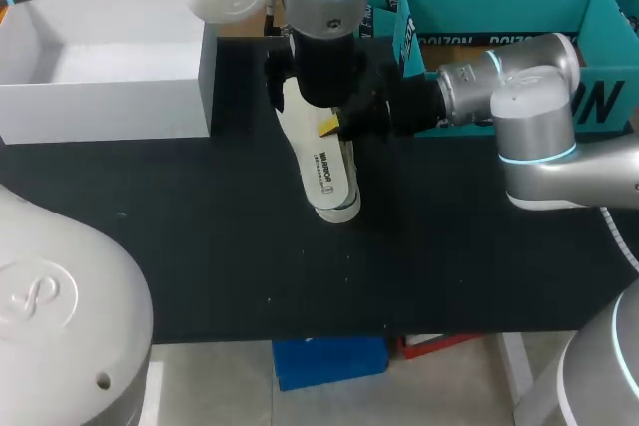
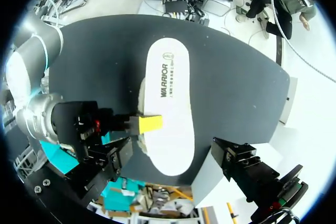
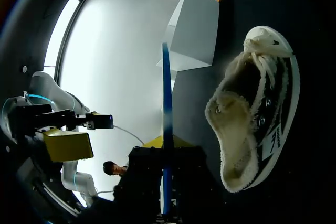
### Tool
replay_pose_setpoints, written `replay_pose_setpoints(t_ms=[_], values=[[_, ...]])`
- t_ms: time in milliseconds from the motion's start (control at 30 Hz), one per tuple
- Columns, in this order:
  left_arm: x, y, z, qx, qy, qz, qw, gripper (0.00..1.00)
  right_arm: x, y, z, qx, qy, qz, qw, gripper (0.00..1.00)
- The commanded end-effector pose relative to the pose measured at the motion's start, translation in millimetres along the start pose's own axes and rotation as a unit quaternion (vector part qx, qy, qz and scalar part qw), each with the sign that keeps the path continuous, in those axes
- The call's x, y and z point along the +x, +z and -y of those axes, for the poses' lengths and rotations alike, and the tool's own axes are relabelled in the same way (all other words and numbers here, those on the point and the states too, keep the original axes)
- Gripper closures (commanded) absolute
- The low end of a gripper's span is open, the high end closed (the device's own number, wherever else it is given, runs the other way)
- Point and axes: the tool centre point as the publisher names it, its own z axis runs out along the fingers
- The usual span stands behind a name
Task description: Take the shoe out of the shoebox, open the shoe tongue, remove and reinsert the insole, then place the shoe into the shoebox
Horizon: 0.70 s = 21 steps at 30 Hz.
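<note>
Hovering wide open above insole point(image 2: 170, 93) & shoe point(image 3: 252, 124): L end effector point(image 2: 172, 149).

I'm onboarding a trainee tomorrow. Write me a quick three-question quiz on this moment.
1. True or false: the insole sits inside the shoe.
2. What grips the insole's edge? A) a person's hand B) the right gripper C) nothing, it lies flat on the table
3. Fill in: the shoe rests on the black table, outside the white ____.

Key: 1 false, the insole is held apart from the shoe. 2 B. 3 shoebox.
</note>
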Motion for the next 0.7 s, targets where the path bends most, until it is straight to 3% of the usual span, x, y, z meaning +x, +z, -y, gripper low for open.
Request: replay_pose_setpoints(t_ms=[33, 700], values=[[-1.5, 8, -17, 0.011, -0.005, 0.015, 1.000, 0.00, -0.7, 1, -0.6, 0.000, 0.000, 0.000, 1.000, 1.00], [-0.8, 49, -82, 0.023, -0.034, 0.064, 0.997, 0.00, -0.7, 1, -0.6, 0.000, 0.000, 0.000, 1.000, 1.00]])
